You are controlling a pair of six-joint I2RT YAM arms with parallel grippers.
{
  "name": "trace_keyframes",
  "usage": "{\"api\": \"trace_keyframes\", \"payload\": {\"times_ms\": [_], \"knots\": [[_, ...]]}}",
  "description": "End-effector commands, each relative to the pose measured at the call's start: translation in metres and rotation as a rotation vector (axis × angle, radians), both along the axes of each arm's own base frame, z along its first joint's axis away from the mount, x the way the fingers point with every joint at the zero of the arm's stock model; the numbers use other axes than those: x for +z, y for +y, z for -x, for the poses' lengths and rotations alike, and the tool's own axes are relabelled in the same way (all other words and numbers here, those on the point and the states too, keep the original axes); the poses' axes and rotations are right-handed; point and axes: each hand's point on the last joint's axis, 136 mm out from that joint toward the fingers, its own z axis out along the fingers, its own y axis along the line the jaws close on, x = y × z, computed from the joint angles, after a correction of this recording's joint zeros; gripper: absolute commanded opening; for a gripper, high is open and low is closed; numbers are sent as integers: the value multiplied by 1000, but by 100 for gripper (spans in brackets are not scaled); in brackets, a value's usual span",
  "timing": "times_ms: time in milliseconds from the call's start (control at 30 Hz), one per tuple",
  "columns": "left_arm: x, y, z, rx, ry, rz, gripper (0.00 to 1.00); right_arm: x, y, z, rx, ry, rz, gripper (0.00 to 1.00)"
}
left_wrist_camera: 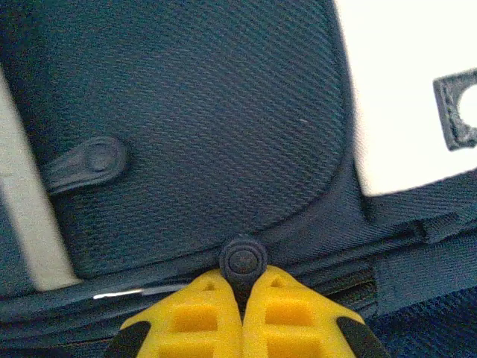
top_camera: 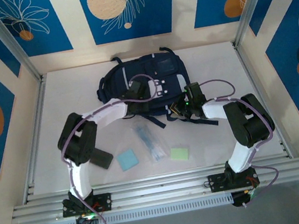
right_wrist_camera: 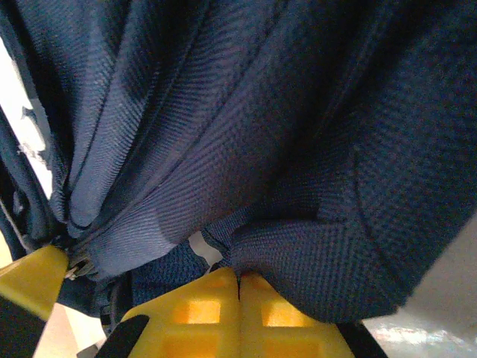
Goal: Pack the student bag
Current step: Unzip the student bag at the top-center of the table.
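The student bag (top_camera: 161, 68), a dark navy backpack, lies flat at the back middle of the table. My left gripper (top_camera: 136, 98) is at the bag's near left side. In the left wrist view its yellow fingers (left_wrist_camera: 203, 313) are shut on a round dark zipper pull (left_wrist_camera: 243, 259) sitting on the zip line. A second zipper pull (left_wrist_camera: 91, 162) lies loose to the left on the navy fabric (left_wrist_camera: 209, 112). My right gripper (top_camera: 185, 106) is at the bag's near right edge, and its fingers (right_wrist_camera: 287, 313) are shut on a fold of the bag's fabric (right_wrist_camera: 313, 253).
On the table in front of the bag lie a blue pad (top_camera: 127, 160), a clear packet of pens (top_camera: 149, 140), a green pad (top_camera: 179, 153) and a black block (top_camera: 102, 159) by the left arm. Metal rails (top_camera: 161, 190) run along the near edge.
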Motion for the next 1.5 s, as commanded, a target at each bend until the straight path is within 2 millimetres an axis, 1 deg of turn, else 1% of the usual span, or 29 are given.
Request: {"api": "trace_keyframes", "payload": {"times_ms": [0,100,233,300,333,367,433,500,533,633,700,767,833,900,967,1067,1167,1267,1333,1400,1467], "knots": [[11,29,-3,95,6,134,0,-16,-17,9,-61,69,51,0],[10,56,-8,170,-17,166,0,-14,-20,8,-71,70,58,0],[15,100,-20,267,-70,168,0,-12,-25,6,-77,68,67,0],[23,112,-26,271,-86,198,0,-9,-28,4,-75,61,64,0],[29,112,-28,257,-96,213,0,-7,-28,3,-72,55,61,0],[37,109,-30,226,-111,229,0,-4,-28,1,-66,45,57,0],[53,94,-31,152,-124,285,0,4,-25,-1,-38,22,48,2],[67,76,-29,95,-107,376,0,14,-20,-2,-9,-4,37,8],[72,69,-28,79,-99,412,0,19,-17,-2,7,-16,32,13],[86,50,-22,48,-84,496,0,40,-5,6,61,-44,16,36],[97,40,-18,38,-89,543,0,51,3,13,92,-49,1,48],[106,30,-15,30,-91,585,0,60,13,23,117,-50,-26,55],[116,22,-13,21,-100,621,0,67,25,32,132,-46,-61,58],[129,14,-12,7,-113,658,0,73,39,39,137,-47,-110,59],[140,5,-9,-11,-125,688,0,78,50,40,133,-60,-156,60],[150,-5,-4,-40,-140,696,0,87,61,34,106,-102,-213,60],[153,-14,2,-60,-132,716,0,89,67,20,75,-120,-221,61],[154,-22,9,-81,-120,740,0,84,71,5,41,-121,-233,61],[151,-27,14,-92,-108,740,0,80,73,-6,17,-137,-237,60],[149,-29,17,-97,-97,749,0,68,72,-15,-13,-113,-217,60],[146,-29,20,-99,-87,756,0,61,71,-22,-31,-122,-210,57]]}}
